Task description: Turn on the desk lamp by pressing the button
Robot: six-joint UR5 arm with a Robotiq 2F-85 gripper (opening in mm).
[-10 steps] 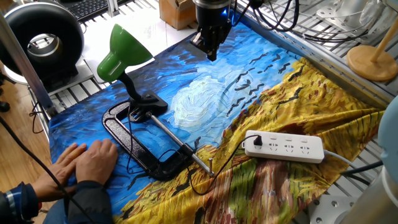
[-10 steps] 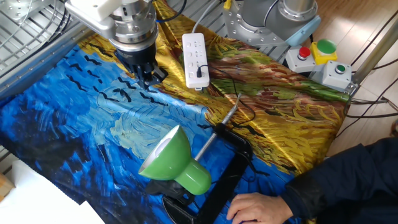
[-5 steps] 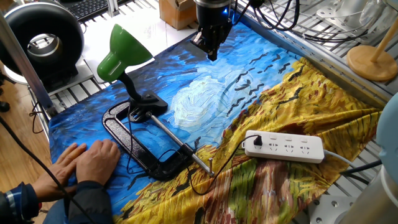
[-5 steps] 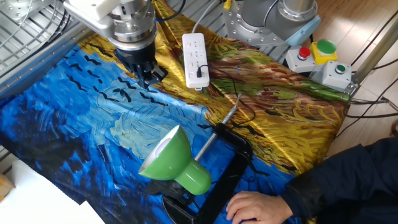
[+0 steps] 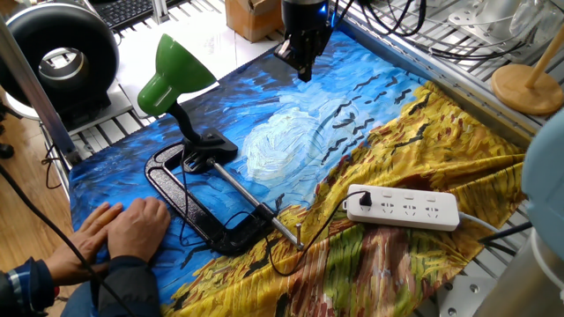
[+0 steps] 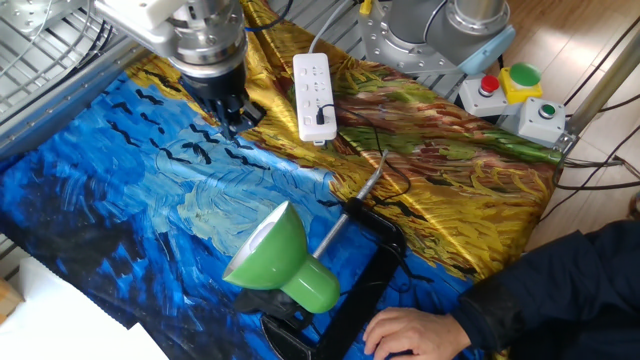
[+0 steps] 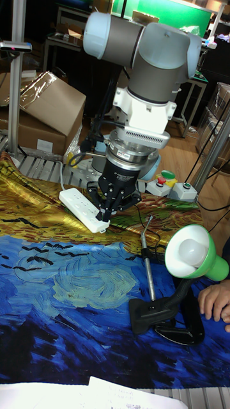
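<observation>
The desk lamp has a glossy green cone shade [image 5: 176, 69] [image 6: 278, 258] [image 7: 191, 252], a black bendy neck and a small black base [image 5: 210, 146] [image 7: 152, 313] on the painted cloth. Its button cannot be made out in any view. My gripper [image 5: 304, 74] [image 6: 231, 124] [image 7: 104, 216] hangs above the blue part of the cloth, well to the right of the lamp in one fixed view. Its fingertips meet in a point with nothing held.
A black C-clamp [image 5: 189, 210] lies by the lamp base, with a person's hand [image 5: 123, 231] beside it. A white power strip [image 5: 405, 208] sits on the yellow part of the cloth. A big black ring-shaped device [image 5: 60, 55] stands behind the lamp. Button boxes [image 6: 510, 88] are off the cloth.
My gripper has risen slightly and drifted a little toward the far edge of the cloth. The lamp, clamp and hand have not moved.
</observation>
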